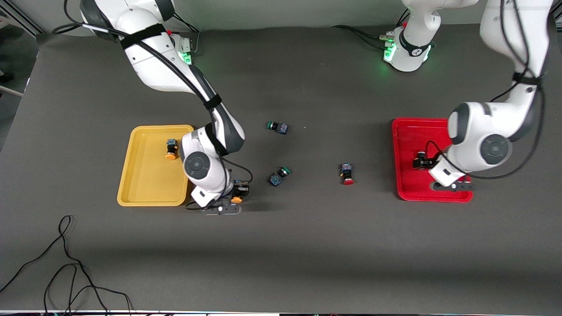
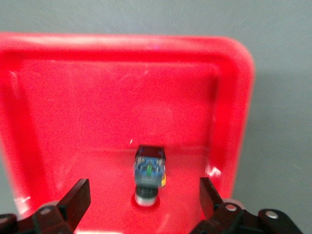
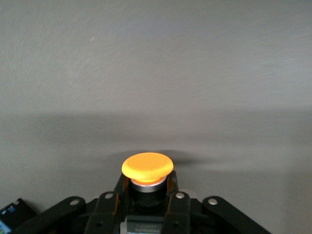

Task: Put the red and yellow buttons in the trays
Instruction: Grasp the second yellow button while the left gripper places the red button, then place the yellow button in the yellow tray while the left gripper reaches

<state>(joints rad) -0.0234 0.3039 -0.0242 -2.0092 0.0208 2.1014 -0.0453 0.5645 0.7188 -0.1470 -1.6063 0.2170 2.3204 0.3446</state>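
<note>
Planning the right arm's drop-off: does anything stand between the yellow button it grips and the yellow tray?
Nothing visible does. The right gripper holds the yellow-capped button beside the yellow tray; only the tray's raised rim lies between. One yellow button already lies in it.

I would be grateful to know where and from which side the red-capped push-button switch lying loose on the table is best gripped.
Grip the blocky dark body of the red-capped push-button switch, not its round cap. It lies on its side on the grey table, cap toward the front camera, so coming straight down with the fingers across the body's flat sides looks best. The left hand, open over the red plastic tray, is nearest.
</note>
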